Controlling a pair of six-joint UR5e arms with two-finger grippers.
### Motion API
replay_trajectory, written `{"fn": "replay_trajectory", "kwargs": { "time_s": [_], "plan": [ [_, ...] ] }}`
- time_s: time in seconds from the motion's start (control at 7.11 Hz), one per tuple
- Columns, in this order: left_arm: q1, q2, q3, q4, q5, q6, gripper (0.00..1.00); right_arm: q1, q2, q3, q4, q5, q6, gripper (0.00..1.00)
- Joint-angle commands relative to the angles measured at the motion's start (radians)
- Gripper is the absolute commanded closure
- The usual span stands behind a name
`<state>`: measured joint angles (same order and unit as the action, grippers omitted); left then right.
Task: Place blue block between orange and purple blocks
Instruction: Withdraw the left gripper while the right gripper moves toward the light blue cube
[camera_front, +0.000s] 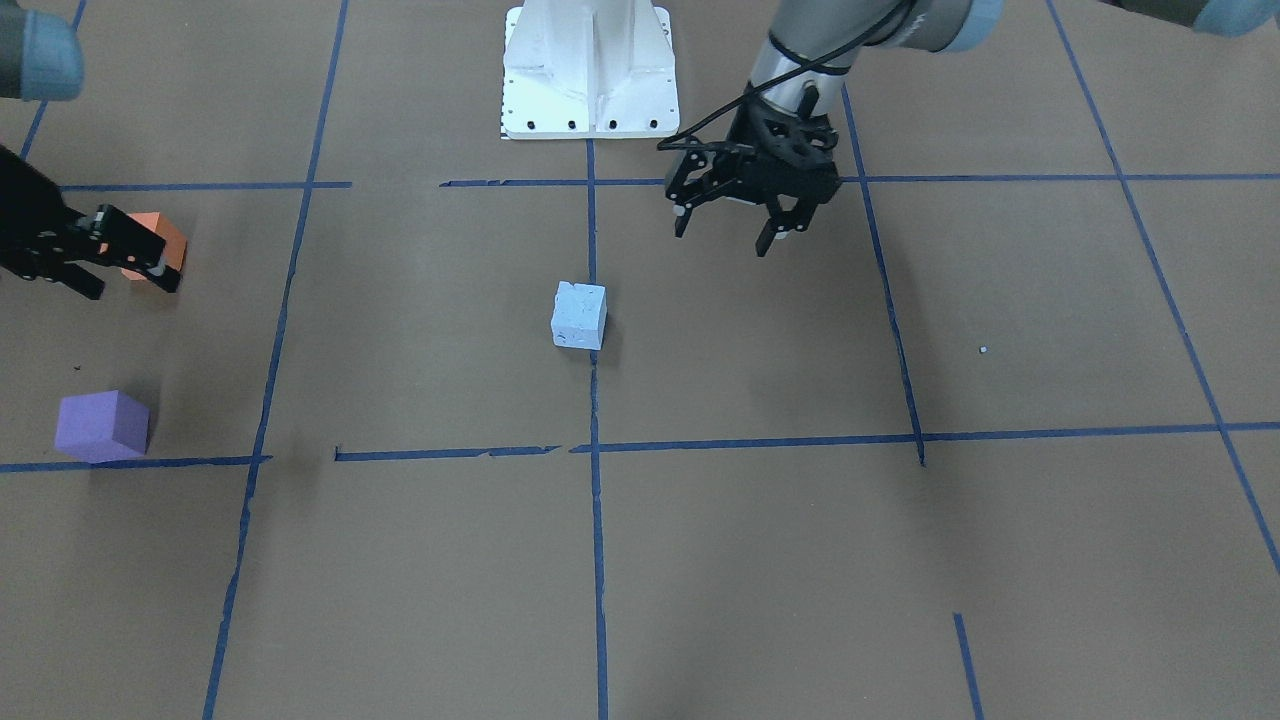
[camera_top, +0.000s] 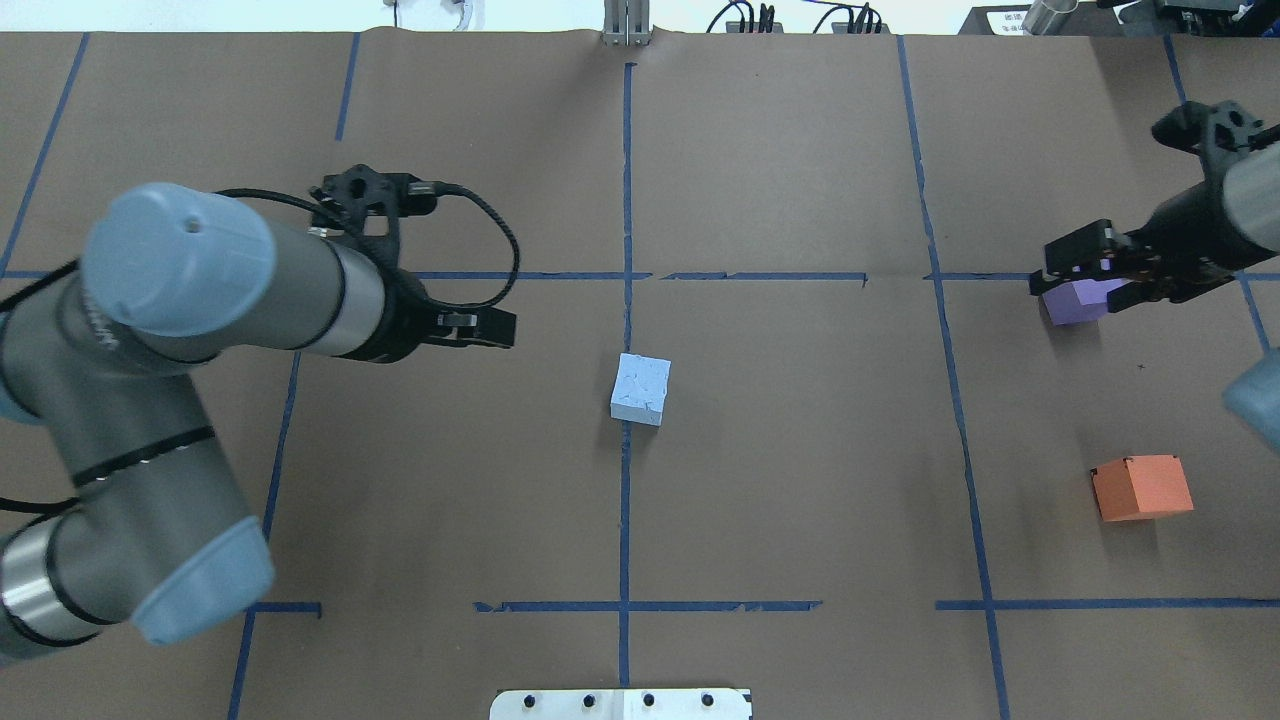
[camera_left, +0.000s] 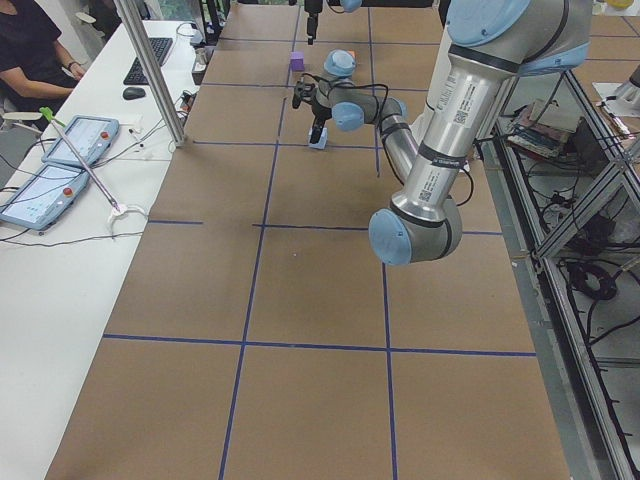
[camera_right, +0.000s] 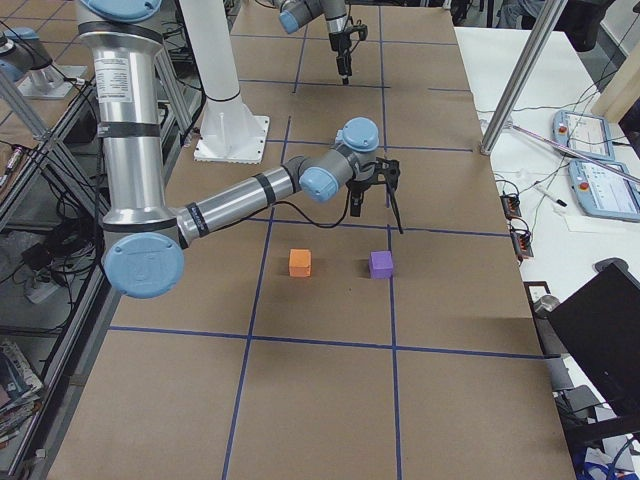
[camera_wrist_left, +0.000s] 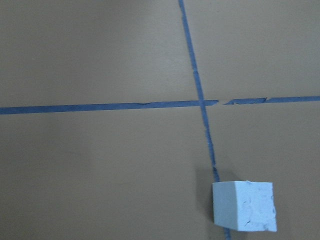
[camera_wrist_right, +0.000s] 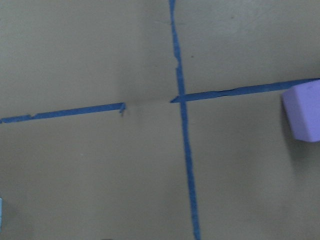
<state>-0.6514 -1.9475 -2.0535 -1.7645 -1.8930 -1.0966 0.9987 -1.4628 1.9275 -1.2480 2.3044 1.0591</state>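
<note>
L gripper (camera_front: 722, 238) hangs w/ jaws spread and nothing in them, above the table (camera_front: 760, 560) and off to the robot's left of the blue block (camera_front: 579, 315). This block sits alone at the centre, on a tape line (camera_front: 596, 480). R gripper (camera_front: 133, 287), also spread and empty, partly hides the orange block (camera_front: 165, 238). The purple block (camera_front: 100, 426) lies apart, w/ a free gap btw them.

Overhead view: the blue block seems a little turned vs. the tape, so I think the R gripper should rotate to meet its flat faces.

Right side view: R gripper hovers near the gap.

Left wrist view: the blue block is low and right in frame. So, I judge, centre the R gripper over it first, then descend straight and close gently.
</note>
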Motion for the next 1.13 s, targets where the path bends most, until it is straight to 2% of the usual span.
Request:
{"fn": "replay_trajectory", "kwargs": {
  "time_s": [0.0,0.14,0.28,0.42,0.56,0.7,0.99],
  "plan": [
    [-0.22,0.221,-0.095,-0.001,-0.218,0.247,0.0,-0.25,0.187,0.001,-0.008,-0.202,0.338,0.0],
    [-0.332,0.292,-0.093,-0.001,-0.315,0.403,0.0,-0.394,0.294,-0.028,-0.062,-0.379,0.464,0.0],
    [-0.426,0.347,-0.083,0.0,-0.374,0.554,0.0,-0.461,0.444,-0.097,-0.202,-0.478,0.478,0.0],
    [-0.459,0.398,-0.082,0.0,-0.379,0.636,0.0,-0.477,0.57,-0.223,-0.237,-0.48,0.493,0.0],
    [-0.461,0.407,-0.082,-0.001,-0.379,0.638,0.0,-0.492,0.655,-0.336,-0.238,-0.482,0.531,0.0],
    [-0.462,0.407,-0.082,-0.001,-0.379,0.638,0.0,-0.505,0.708,-0.404,-0.252,-0.482,0.545,0.0],
    [-0.461,0.407,-0.08,-0.001,-0.379,0.635,0.0,-0.534,0.714,-0.423,-0.298,-0.503,0.541,0.0]
  ]
}}
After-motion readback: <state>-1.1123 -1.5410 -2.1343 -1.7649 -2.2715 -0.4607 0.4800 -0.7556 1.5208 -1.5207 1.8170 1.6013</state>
